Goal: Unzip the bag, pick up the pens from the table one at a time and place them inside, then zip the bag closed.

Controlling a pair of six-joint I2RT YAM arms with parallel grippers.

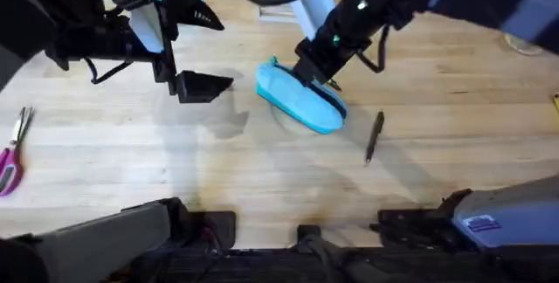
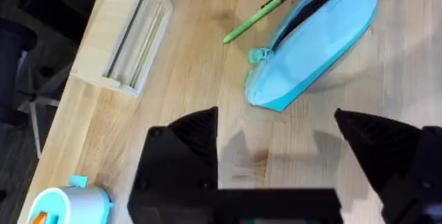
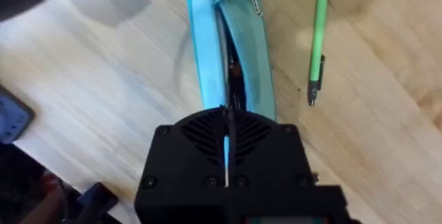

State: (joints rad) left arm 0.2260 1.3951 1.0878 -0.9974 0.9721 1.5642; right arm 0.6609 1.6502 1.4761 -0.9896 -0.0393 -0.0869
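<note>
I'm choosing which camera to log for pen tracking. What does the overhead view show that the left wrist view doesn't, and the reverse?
Overhead alone: the black pen lying on the table apart from the bag, the right gripper at the bag, and pink-handled scissors. Left wrist alone: a clear view of the green pen beside the bag and a wooden block. Both: the bag, the table, and the open left gripper.

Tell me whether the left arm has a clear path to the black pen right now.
Probably not directly. The black pen lies on the table beyond the bag, where the right pincer is clamped. The open left pincer would need to go around them.
</note>
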